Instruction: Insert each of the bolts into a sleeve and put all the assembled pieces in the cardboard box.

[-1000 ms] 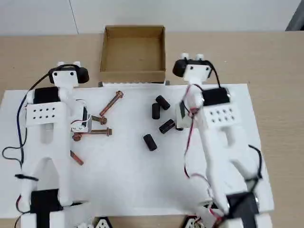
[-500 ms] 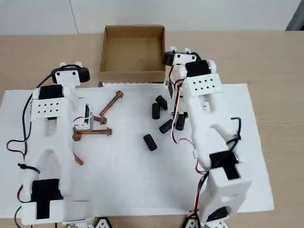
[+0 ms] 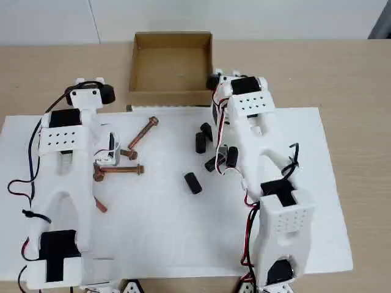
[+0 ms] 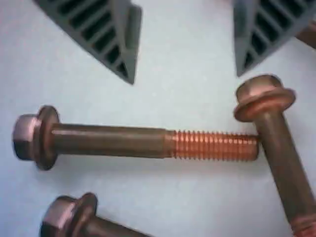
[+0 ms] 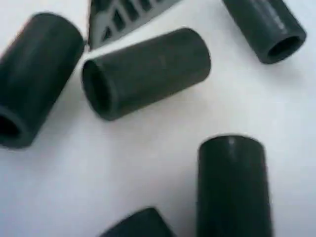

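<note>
Several copper bolts lie on the white sheet at the left: one long bolt (image 3: 120, 170) (image 4: 133, 140) lies just off my left gripper's (image 3: 105, 160) (image 4: 185, 54) open grey fingertips (image 4: 116, 47), untouched. A second bolt (image 4: 276, 148) and a third (image 4: 74, 219) lie beside it, and another bolt (image 3: 143, 133) lies nearer the box. Several black sleeves (image 3: 200, 143) are scattered mid-sheet. My right gripper (image 3: 225, 155) hangs low over them, with one finger (image 5: 123, 15) next to a lying sleeve (image 5: 145, 71) and nothing held. The cardboard box (image 3: 171, 97) stands at the back.
A lone sleeve (image 3: 193, 182) lies apart toward the front, and a bolt (image 3: 99, 204) lies partly hidden under the left arm. The white sheet (image 3: 159, 232) covers the wooden table; its front middle is bare. Loose wires hang beside both arms.
The right arm has folded forward and lowered its gripper onto the sleeve cluster, its wrist swinging toward the box. The left arm shifted slightly and stays over the bolts.
</note>
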Motion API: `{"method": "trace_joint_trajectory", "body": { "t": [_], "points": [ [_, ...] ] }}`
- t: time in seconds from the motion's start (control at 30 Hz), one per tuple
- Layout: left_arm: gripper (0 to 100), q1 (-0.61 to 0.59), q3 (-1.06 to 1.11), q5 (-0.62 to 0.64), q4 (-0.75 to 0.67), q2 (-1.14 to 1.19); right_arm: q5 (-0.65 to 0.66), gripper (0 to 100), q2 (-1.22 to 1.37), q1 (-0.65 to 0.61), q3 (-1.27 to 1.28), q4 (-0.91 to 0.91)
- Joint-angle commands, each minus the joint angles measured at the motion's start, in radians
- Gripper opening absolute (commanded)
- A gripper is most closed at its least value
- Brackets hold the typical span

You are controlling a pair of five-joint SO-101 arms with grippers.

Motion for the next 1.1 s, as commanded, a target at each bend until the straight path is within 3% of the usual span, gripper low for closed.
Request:
{"method": "trace_joint_trajectory", "body": {
  "t": [0.0, 0.27, 0.47, 0.6, 0.87, 1.07],
  "points": [
    [13, -0.002, -0.033, -0.006, -0.009, -0.003, -0.002, 14.7, 0.013, 0.001, -0.038, -0.031],
    [13, -0.006, -0.033, -0.006, -0.012, 0.005, -0.002, 13.9, 0.09, 0.004, -0.038, -0.073],
    [13, -0.006, -0.033, -0.006, -0.014, 0.051, -0.002, 2.0, 0.15, 0.004, -0.038, -0.094],
    [13, -0.006, -0.033, -0.006, -0.009, 0.057, -0.002, 0.6, 0.154, 0.005, -0.038, -0.088],
    [13, -0.006, -0.041, 0.0, 0.002, 0.051, 0.049, 0.4, 0.027, 0.016, -0.04, -0.058],
    [13, -0.008, -0.22, 0.032, 0.141, 0.052, 0.081, 0.4, -0.12, 0.016, -0.038, 0.013]
  ]
}}
